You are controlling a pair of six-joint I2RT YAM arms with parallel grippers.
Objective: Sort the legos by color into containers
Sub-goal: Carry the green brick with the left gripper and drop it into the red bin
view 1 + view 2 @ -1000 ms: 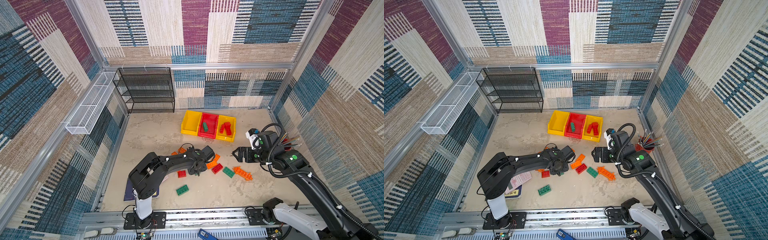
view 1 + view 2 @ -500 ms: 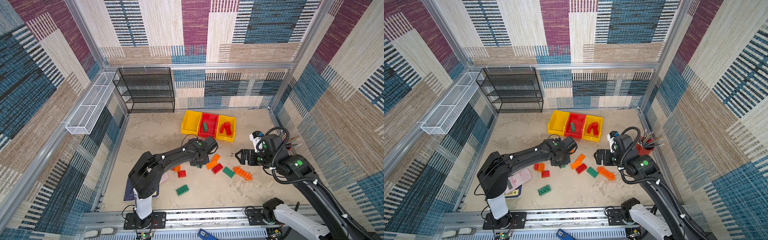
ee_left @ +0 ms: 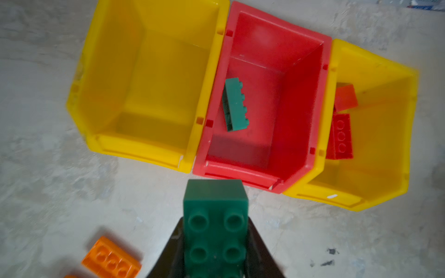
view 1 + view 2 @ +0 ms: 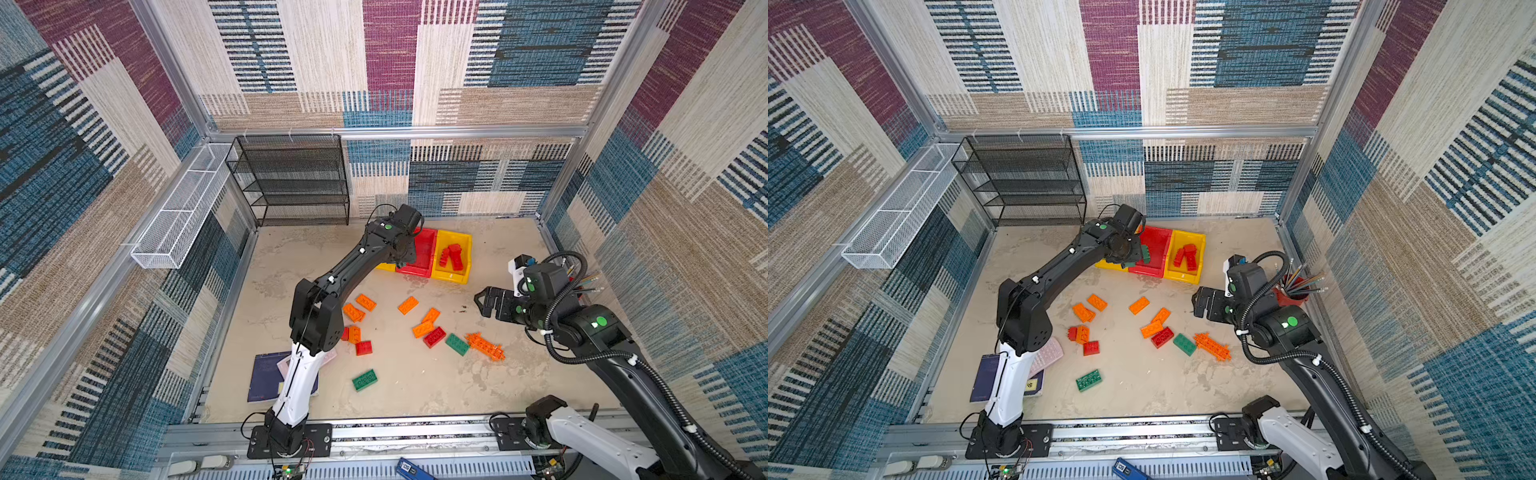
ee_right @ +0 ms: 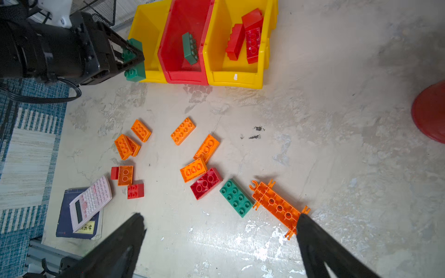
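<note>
Green lego between left end effector jaws; near red container

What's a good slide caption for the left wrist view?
Left claw holding a green brick near the red bin, which contains another green brick.

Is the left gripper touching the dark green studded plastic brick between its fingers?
Touching. The left wrist view shows the left gripper with fingers against both sides of the dark green studded plastic brick.
</note>
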